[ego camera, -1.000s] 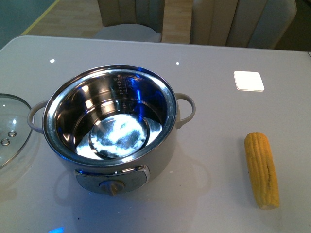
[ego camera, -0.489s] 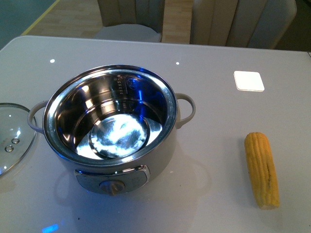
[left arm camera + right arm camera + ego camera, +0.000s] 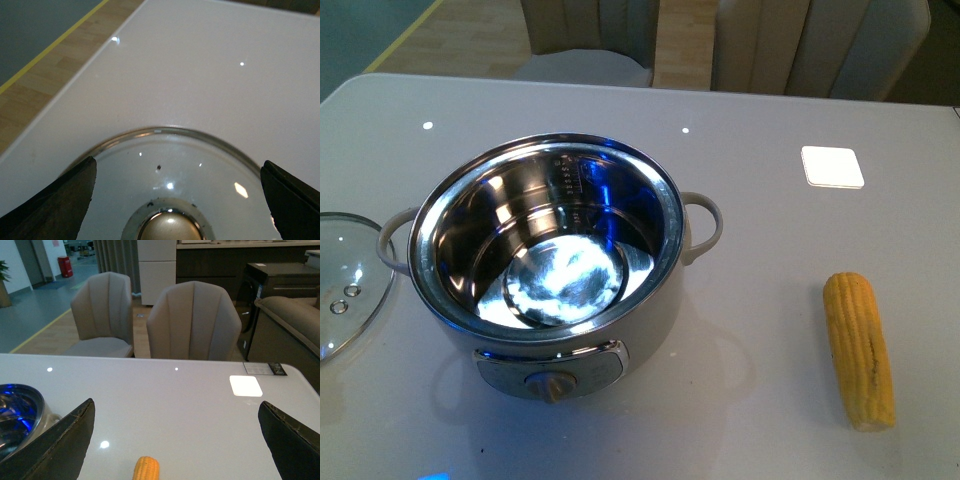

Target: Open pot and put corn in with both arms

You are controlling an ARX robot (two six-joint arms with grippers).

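The cream pot (image 3: 545,260) stands open on the white table, its steel inside empty, knob panel facing me. Its edge shows in the right wrist view (image 3: 17,412). The glass lid (image 3: 345,285) lies flat on the table left of the pot. In the left wrist view the lid (image 3: 165,165) with its chrome knob (image 3: 167,227) lies between the open fingers (image 3: 55,200) of my left gripper (image 3: 177,197). The corn (image 3: 860,350) lies on the table at the right. Its tip (image 3: 146,469) shows between the open fingers of my right gripper (image 3: 175,440). Neither arm shows in the front view.
A white square pad (image 3: 832,166) lies on the table behind the corn, also in the right wrist view (image 3: 245,385). Two beige chairs (image 3: 192,320) stand beyond the table's far edge. The table's left edge (image 3: 75,85) runs near the lid, wooden floor beyond.
The lid moved a little to the right and settled flat beside the pot between one second ago and half a second ago. Since then the lid has stayed put, while my left gripper has opened and risen.
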